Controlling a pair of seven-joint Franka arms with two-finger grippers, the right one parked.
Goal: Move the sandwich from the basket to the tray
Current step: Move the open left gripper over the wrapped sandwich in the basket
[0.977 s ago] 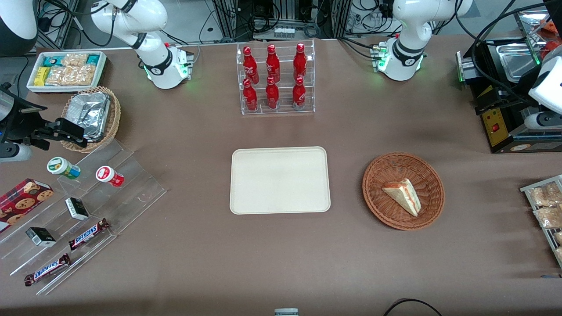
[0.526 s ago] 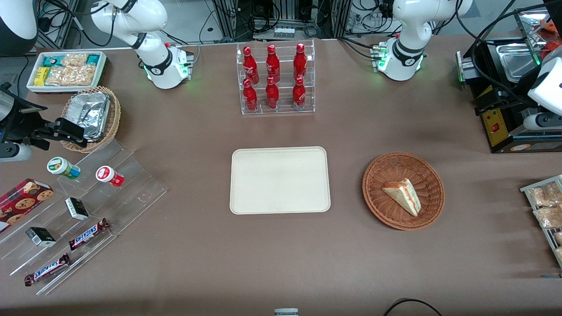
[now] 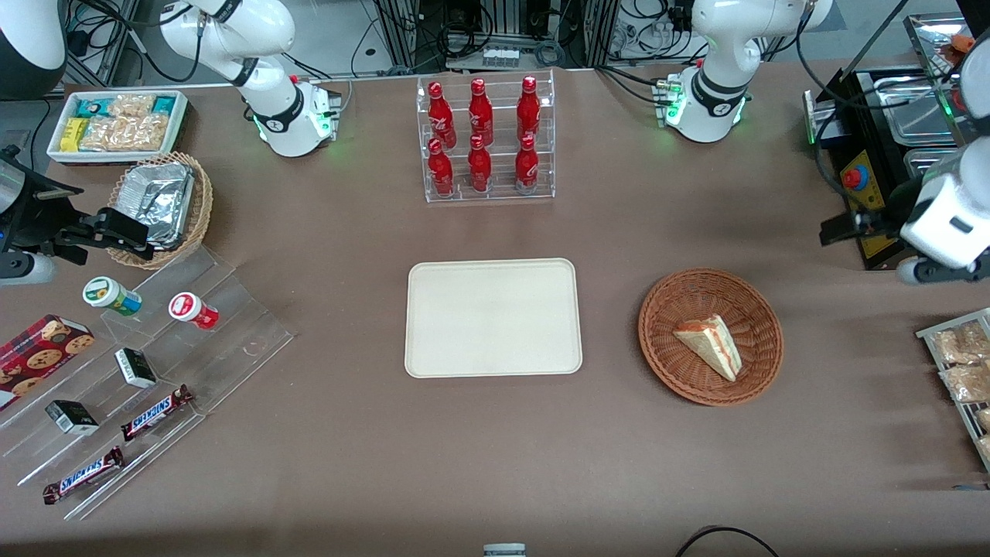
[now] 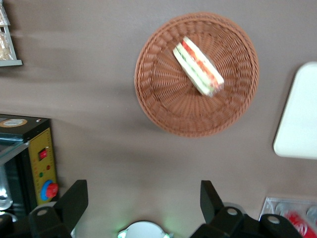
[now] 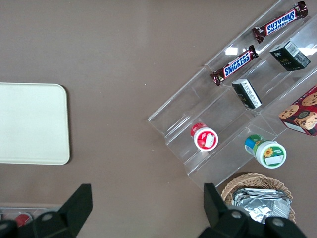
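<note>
Sandwich sits in basket, tray at its 9 o'clock; our pincer spread, above the surface — nothing grasped yet.

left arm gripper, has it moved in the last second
Yes. The gripper, fingers open, has swung out from the black machine toward the basket, where the sandwich lies.

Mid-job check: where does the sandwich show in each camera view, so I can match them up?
Front view: the sandwich lies in the basket, beside the tray, toward the working arm's end.
Left wrist view: the sandwich in the basket; the gripper is above bare table, fingers open.
Right wrist view: not in it.
Shared landmark: the tray.
</note>
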